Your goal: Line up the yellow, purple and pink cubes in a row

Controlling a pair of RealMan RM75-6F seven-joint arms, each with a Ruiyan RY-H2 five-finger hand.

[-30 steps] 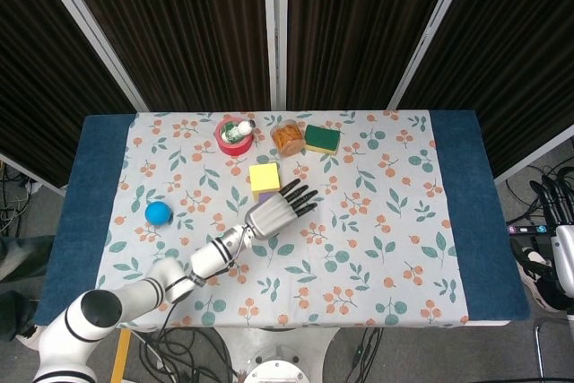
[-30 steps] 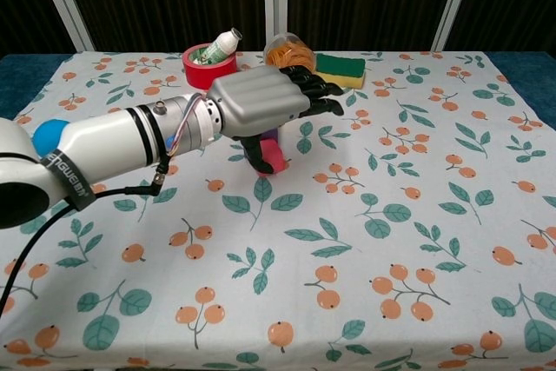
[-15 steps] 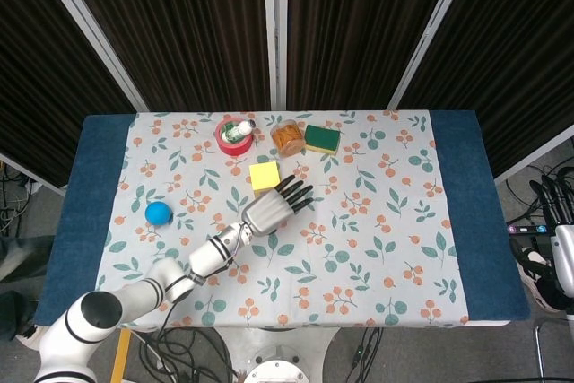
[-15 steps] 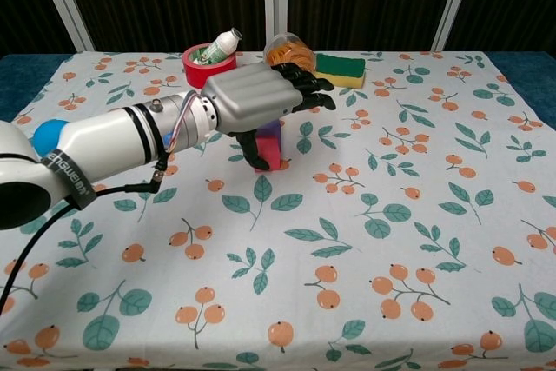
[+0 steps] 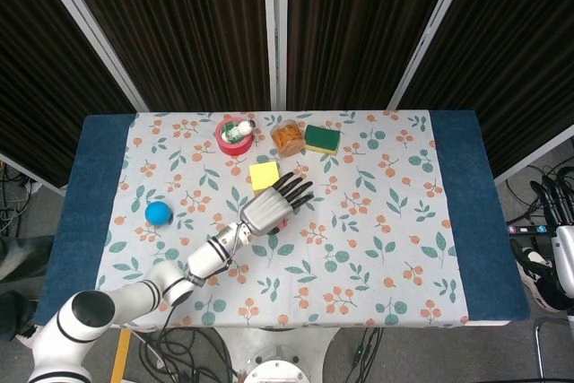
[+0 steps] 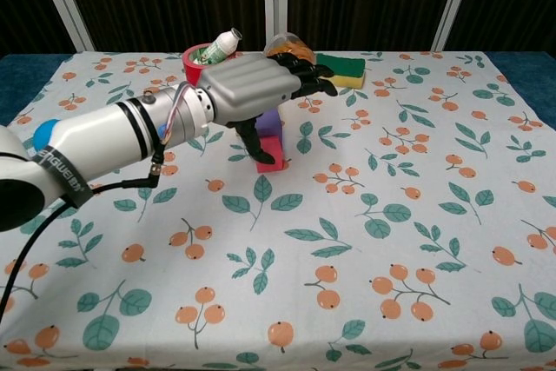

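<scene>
Reached in from 7 o'clock over the floral surface, past the blue ball lying at 9 o'clock of it: left arm stretched toward 1 o'clock, left robot hand palm down above the cubes. Kept the fingers straight and spread, pointing at 1 o'clock, closed on nothing. Hung the thumb down at the left face of the pink cube; contact could not be told. Showed the purple cube directly behind the pink one at 12 o'clock, both under the palm in the chest view and hidden by it from the head view. Left the yellow cube at 12 o'clock of the hand, its near right corner at the base of the fingers.

Compared with a second ago: lifted higher and drew slightly toward 11 o'clock, uncovering more of the pink cube's front. Left the yellow cube where it was.

Sat apart at 12 o'clock: red tape roll, snack jar, green sponge.

Stayed off the surface at 3 o'clock: right robot hand, too cropped to tell whether apart or together.
</scene>
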